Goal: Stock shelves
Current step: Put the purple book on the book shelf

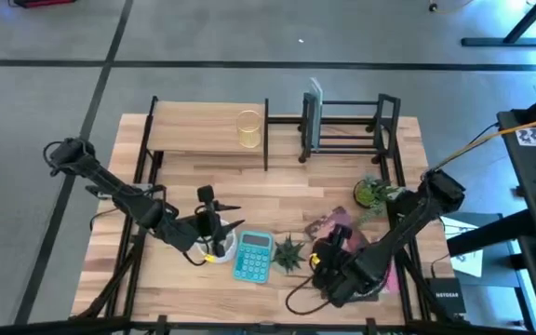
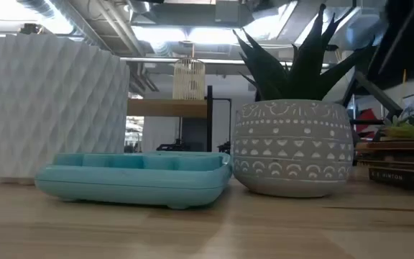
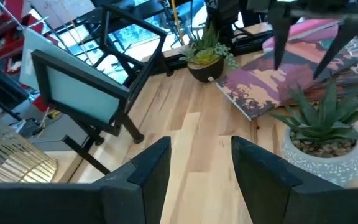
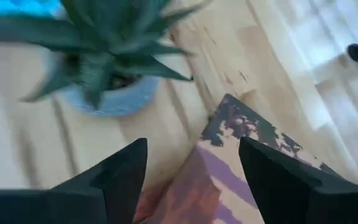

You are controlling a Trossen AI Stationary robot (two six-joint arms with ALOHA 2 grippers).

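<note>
Wood shelf (image 1: 203,138): far left of bench (image 1: 277,200), holding a yellow wire basket (image 1: 248,128).
Black rack (image 1: 347,126): far right.
Left gripper (image 3: 201,163): spread, empty.
Right gripper (image 4: 191,165): spread above book (image 4: 229,180), beside potted plant (image 4: 107,59).

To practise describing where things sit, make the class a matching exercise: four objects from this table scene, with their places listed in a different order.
Objects
1. Yellow wire basket
2. Teal calculator
3. Purple-covered book
4. Framed picture

Places
A. Under the right gripper
B. Standing in the black bar rack
C. On the light-wood shelf board
D. Flat on the tabletop, beside the patterned plant pot

Pairs: 1-C, 2-D, 3-A, 4-B
</note>
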